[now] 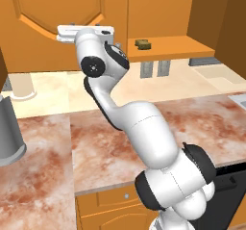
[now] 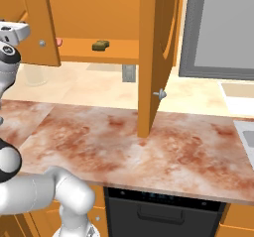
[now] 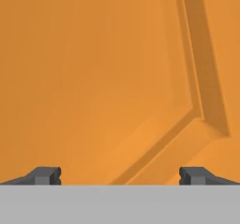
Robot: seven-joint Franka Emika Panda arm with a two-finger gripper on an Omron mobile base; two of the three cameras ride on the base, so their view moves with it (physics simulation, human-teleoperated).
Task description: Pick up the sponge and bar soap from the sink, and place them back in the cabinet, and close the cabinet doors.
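The sponge (image 1: 142, 43) lies on the cabinet shelf (image 1: 178, 47), the bar soap (image 2: 59, 41) at its far-left edge. The gripper (image 3: 120, 175), jaws wide apart and empty, faces the left cabinet door (image 3: 93, 78) close ahead, its arched panel directly before them.

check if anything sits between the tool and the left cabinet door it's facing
Nothing visible does. In the hand view the open tool looks straight at the raised panel of the left cabinet door, with bare wood between its fingertips. The sponge lies off to the side on the cabinet shelf.
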